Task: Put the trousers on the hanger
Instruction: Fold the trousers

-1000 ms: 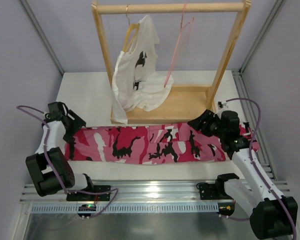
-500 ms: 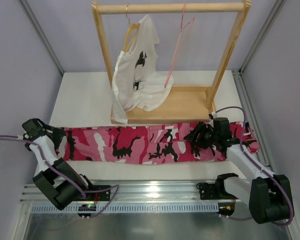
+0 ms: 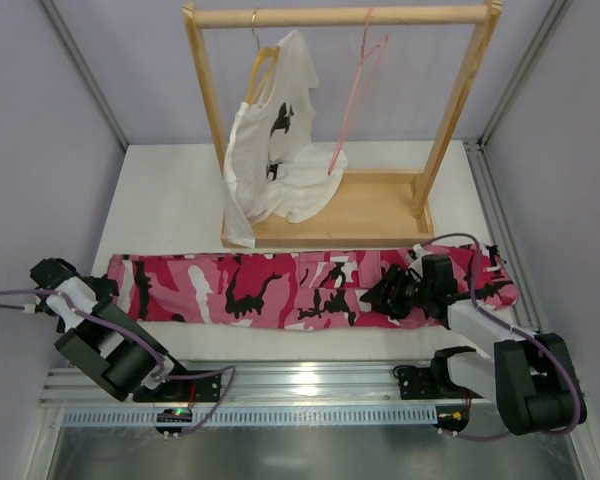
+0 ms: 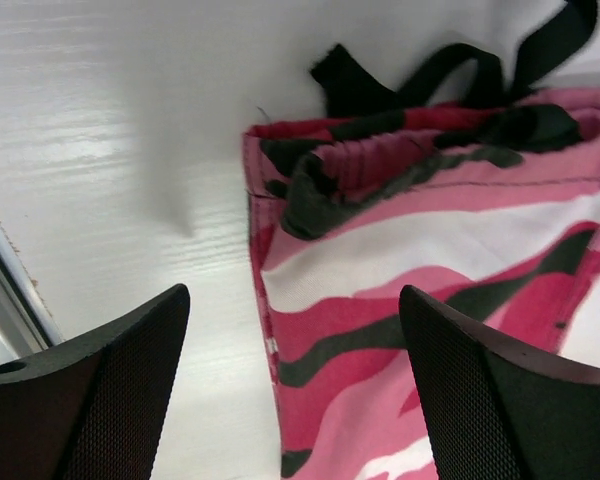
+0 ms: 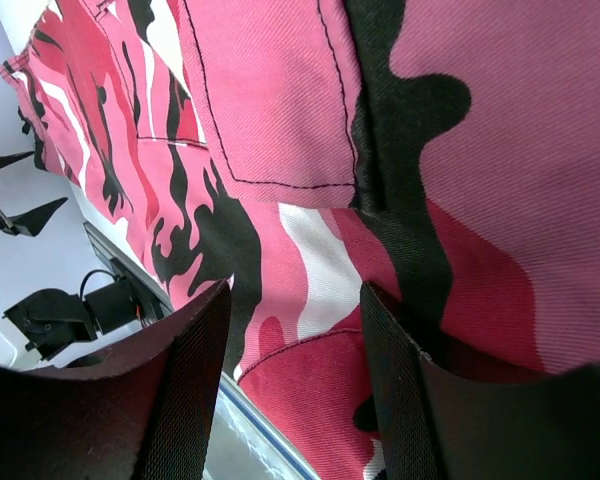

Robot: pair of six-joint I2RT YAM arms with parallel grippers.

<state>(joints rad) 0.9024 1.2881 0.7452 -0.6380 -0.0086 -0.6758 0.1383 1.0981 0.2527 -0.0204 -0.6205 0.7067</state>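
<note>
From above, the trousers (image 3: 260, 290) lie flat on the counter (image 3: 170, 200), stretched just in front of the wooden rack (image 3: 325, 215) along its whole base. The hanger (image 3: 355, 95) hangs bare from the rack's top rail, beside a white T-shirt (image 3: 280, 150). I judge this to be the grasping step, since nothing is lifted yet.

In the left wrist view, my left end effector (image 4: 290, 300) is spread wide and holds nothing. It sits low over the trousers' end out past the rack's left post, where black ties (image 4: 450, 70) trail.

In the right wrist view, my right end effector (image 5: 295, 300) is partly spread, close over the cloth in front of the rack's right post, pinching nothing I can see. Next, I think both need to close on fabric and lift together.

The counter is smooth and white, and pale lilac walls (image 3: 30, 130) enclose it.
</note>
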